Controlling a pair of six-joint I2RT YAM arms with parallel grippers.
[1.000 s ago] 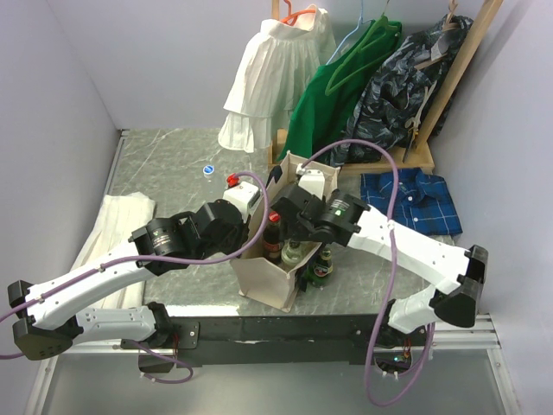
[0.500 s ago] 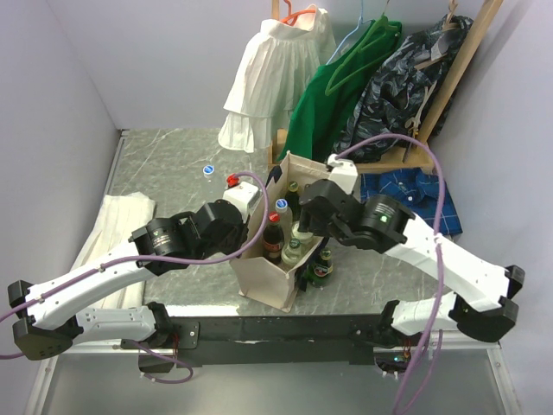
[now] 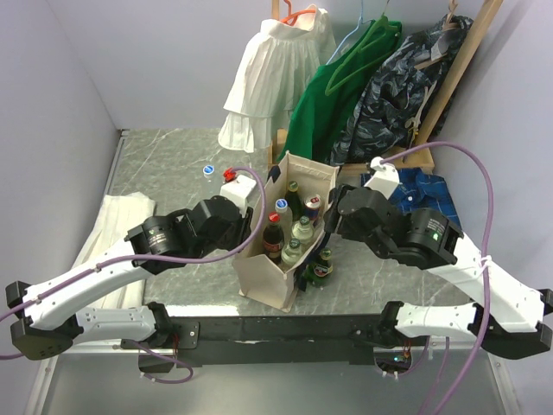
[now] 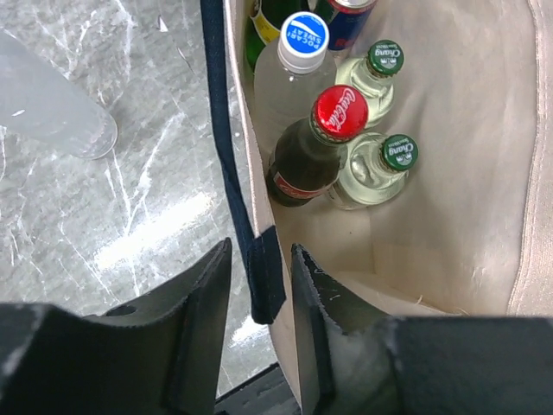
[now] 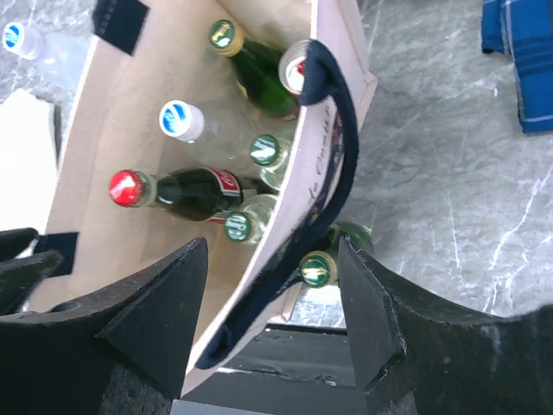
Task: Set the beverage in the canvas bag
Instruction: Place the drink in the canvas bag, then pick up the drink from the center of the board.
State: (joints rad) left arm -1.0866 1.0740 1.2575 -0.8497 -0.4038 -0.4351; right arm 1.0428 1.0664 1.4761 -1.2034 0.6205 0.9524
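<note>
The cream canvas bag (image 3: 270, 278) with navy straps stands upright at the table's front centre. It holds several drinks: a red-capped Coca-Cola bottle (image 4: 339, 112), a blue-capped clear bottle (image 4: 304, 35), two green-capped clear bottles (image 4: 397, 152), a green bottle and a can. One green bottle (image 5: 318, 266) stands on the table outside the bag's right wall and also shows in the top view (image 3: 321, 268). My left gripper (image 4: 261, 285) is partly open around the bag's left rim and strap. My right gripper (image 5: 272, 246) is open and empty, above the bag's right rim and strap.
A clear blue-capped bottle (image 3: 208, 170) stands on the marble left of the bag. A white folded cloth (image 3: 112, 233) lies at the left. A clothes rack (image 3: 371, 86) stands at the back, and a blue plaid shirt (image 3: 415, 203) lies to the right.
My right gripper has lifted out of the bag's mouth and drawn back to the right, empty. My left gripper has stayed on the bag's left rim.
</note>
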